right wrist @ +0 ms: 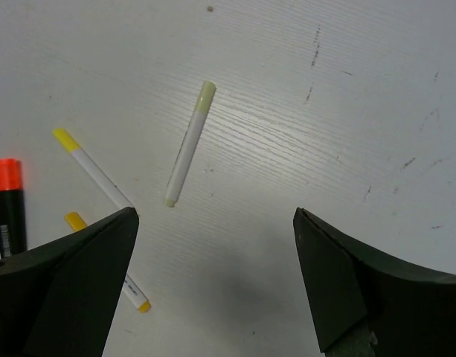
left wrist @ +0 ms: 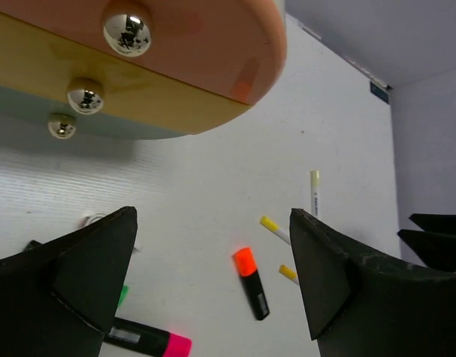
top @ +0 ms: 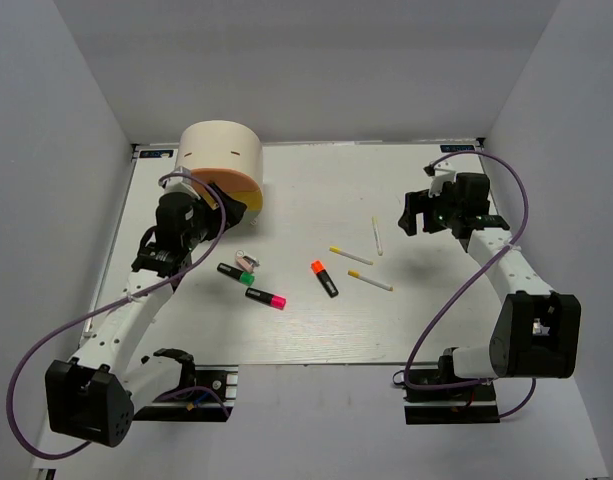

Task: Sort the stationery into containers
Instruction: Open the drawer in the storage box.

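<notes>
The cream cylindrical unit (top: 221, 150) stands at the back left, with an orange drawer (top: 226, 181) and a yellow drawer (top: 250, 206), both shut. In the left wrist view the orange drawer (left wrist: 205, 44) and yellow drawer (left wrist: 153, 108) show shiny knobs. My left gripper (top: 217, 198) is open and empty just in front of them. The green (top: 236, 272), pink (top: 267, 298) and orange (top: 324, 278) highlighters lie mid-table. Three white sticks (top: 377, 236) (top: 351, 256) (top: 370, 281) lie to their right. The tiny pink-and-white piece (top: 246, 260) lies by the green highlighter. My right gripper (top: 414, 211) is open and empty beside the sticks.
The left wrist view (left wrist: 213, 275) shows the orange highlighter (left wrist: 251, 282) between the fingers below. The right wrist view (right wrist: 216, 282) shows one stick (right wrist: 189, 143) ahead on bare table. Grey walls close the table at the back and both sides.
</notes>
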You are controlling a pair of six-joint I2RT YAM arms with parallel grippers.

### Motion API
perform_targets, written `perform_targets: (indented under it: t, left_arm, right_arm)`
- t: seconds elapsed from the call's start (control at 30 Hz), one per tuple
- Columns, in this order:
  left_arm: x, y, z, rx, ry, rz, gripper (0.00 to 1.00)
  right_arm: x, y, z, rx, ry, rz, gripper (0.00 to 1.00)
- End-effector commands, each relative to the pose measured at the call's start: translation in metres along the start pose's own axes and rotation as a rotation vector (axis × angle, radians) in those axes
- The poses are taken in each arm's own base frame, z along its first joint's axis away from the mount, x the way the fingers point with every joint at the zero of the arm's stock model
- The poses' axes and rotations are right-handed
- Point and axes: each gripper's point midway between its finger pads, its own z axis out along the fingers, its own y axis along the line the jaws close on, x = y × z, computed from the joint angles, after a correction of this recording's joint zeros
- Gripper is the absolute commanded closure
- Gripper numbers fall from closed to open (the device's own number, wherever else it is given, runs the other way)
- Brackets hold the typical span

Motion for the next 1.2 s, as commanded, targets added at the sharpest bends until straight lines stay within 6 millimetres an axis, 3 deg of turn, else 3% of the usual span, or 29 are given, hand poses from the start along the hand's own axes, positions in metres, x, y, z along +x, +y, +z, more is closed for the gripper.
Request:
perform_targets:
  t: [0.0, 0.13, 0.3, 0.43, 0.5, 0.53, 0.6, 0.7, 0.73, 0.77, 0.8, 0.87, 0.93, 1.0, 1.13, 1.17]
  left_arm:
    - [-0.009, -0.022, -0.008, 0.098, -0.030, -0.092, 0.07]
    - [-0.003, -0.011, -0.017, 0.072, -0.047, -0.146, 0.10]
    - [0.002, 0.016, -0.024, -0.013, -0.086, -0.238, 0.18]
    - [0.007, 0.042, -0.022, -0.073, -0.119, -0.322, 0.22]
    - [0.008, 0.044, -0.017, -0.055, -0.119, -0.353, 0.25]
    - [0.018, 0.053, -0.012, -0.060, -0.089, -0.379, 0.30]
    - [0.024, 0.058, -0.007, -0.028, -0.087, -0.427, 0.34]
    - [0.024, 0.062, -0.008, 0.045, -0.099, -0.487, 0.45]
    - [0.026, 0.061, -0.009, 0.065, -0.086, -0.490, 0.52]
    - [0.023, 0.068, -0.011, 0.056, -0.097, -0.514, 0.55]
    - [0.019, 0.068, -0.012, 0.068, -0.106, -0.515, 0.58]
    - [0.012, 0.073, -0.013, 0.082, -0.123, -0.531, 0.58]
    - [0.001, 0.070, -0.012, 0.148, -0.157, -0.542, 0.51]
    - [-0.010, 0.057, -0.012, 0.234, -0.167, -0.550, 0.47]
    - [-0.038, 0.041, -0.004, 0.344, -0.200, -0.524, 0.43]
    - [-0.036, 0.042, 0.001, 0.351, -0.189, -0.533, 0.43]
  right_arm:
    - [-0.021, 0.016, -0.008, -0.092, -0.048, -0.049, 0.10]
    - [-0.014, 0.016, -0.010, -0.115, -0.032, -0.169, 0.10]
    - [0.006, 0.017, -0.009, -0.156, 0.038, -0.254, 0.10]
    - [0.012, 0.014, -0.009, -0.153, 0.069, -0.287, 0.10]
    - [0.021, 0.021, -0.009, -0.204, 0.105, -0.274, 0.10]
    - [0.017, 0.021, -0.009, -0.218, 0.100, -0.305, 0.10]
    - [0.029, 0.032, -0.008, -0.292, 0.138, -0.293, 0.10]
    - [0.024, 0.036, -0.007, -0.318, 0.126, -0.278, 0.12]
    - [0.024, 0.042, -0.009, -0.354, 0.117, -0.289, 0.22]
    - [0.022, 0.045, -0.010, -0.368, 0.105, -0.291, 0.86]
    - [0.023, 0.048, -0.010, -0.380, 0.104, -0.278, 1.00]
    - [0.023, 0.053, -0.009, -0.394, 0.080, -0.268, 1.00]
    - [0.022, 0.058, -0.009, -0.409, 0.053, -0.255, 0.69]
    - [0.023, 0.058, -0.007, -0.413, 0.050, -0.239, 0.57]
    - [0.025, 0.059, -0.004, -0.425, 0.054, -0.227, 0.57]
    - [0.023, 0.059, -0.002, -0.423, 0.049, -0.230, 0.57]
